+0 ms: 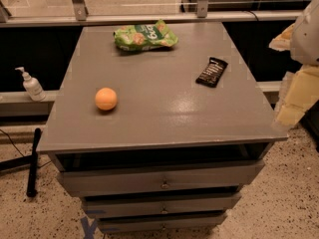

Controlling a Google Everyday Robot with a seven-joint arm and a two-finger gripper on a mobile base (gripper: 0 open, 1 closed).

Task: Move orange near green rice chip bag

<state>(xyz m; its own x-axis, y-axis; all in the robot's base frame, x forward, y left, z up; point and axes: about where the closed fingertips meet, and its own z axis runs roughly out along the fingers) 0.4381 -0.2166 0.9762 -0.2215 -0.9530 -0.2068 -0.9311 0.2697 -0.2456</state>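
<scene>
My claw (298,91) hangs just beyond the right edge of the table (164,118), close to the front right corner. It is released. It holds nothing that I can make out.

The orange (106,98) sits on the table toward the left edge, nearer the front than the back. The green rice chip bag (144,36) lies flat by the back edge, about midway along it and well apart from the orange. A dark bar wrapper (212,71) lies toward the right edge.

Drawers (162,180) sit under the tabletop. A white pump bottle (31,85) stands on a ledge past the left edge.
</scene>
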